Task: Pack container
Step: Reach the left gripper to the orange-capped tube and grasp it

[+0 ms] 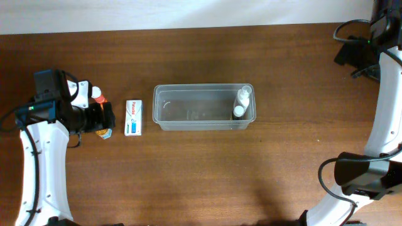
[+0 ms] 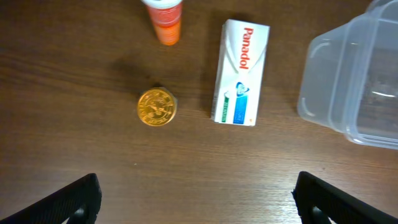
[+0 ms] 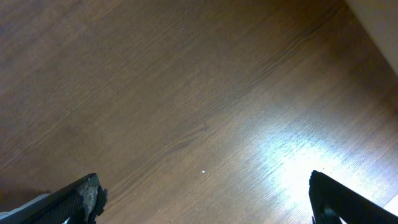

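Note:
The clear container (image 1: 188, 108) stands mid-table with two small white bottles (image 1: 242, 103) at its right end. Left of it lies a white Panadol box (image 1: 133, 117). In the left wrist view the box (image 2: 241, 72) lies between the container's corner (image 2: 348, 81) and a small gold-lidded jar (image 2: 157, 107), with an orange-and-white bottle (image 2: 165, 18) beyond them. My left gripper (image 2: 198, 199) is open and empty, hovering short of the jar and box; overhead it (image 1: 103, 119) is left of the box. My right gripper (image 3: 205, 199) is open and empty over bare wood.
The right arm (image 1: 383, 113) runs along the table's right side, its wrist near the far right corner (image 1: 352, 53) with cables. The table's far edge (image 1: 188, 28) meets a pale wall. The white-capped orange bottle (image 1: 97, 94) stands beside my left wrist.

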You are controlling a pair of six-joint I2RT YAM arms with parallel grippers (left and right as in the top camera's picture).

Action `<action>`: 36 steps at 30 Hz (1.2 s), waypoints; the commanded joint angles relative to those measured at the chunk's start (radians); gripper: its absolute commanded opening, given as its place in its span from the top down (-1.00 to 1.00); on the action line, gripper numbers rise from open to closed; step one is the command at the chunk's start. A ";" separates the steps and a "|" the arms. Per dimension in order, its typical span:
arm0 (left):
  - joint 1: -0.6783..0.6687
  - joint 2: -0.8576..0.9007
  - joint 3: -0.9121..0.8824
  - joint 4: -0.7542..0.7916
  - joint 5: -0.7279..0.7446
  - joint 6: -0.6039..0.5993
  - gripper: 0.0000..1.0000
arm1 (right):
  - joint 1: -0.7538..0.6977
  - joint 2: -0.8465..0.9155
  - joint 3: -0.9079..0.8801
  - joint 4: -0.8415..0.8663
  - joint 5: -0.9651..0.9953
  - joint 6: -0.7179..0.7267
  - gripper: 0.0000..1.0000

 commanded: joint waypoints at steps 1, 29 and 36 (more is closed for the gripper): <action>0.000 -0.001 0.011 0.008 0.044 -0.008 -0.99 | -0.005 -0.008 0.005 0.000 0.016 0.000 -0.97; -0.013 0.286 0.014 0.240 -0.068 -0.008 -0.82 | -0.005 -0.008 0.005 0.000 0.016 0.000 -0.97; -0.042 0.286 0.014 0.422 -0.070 -0.009 -0.81 | -0.005 -0.008 0.005 0.000 0.016 0.000 -0.97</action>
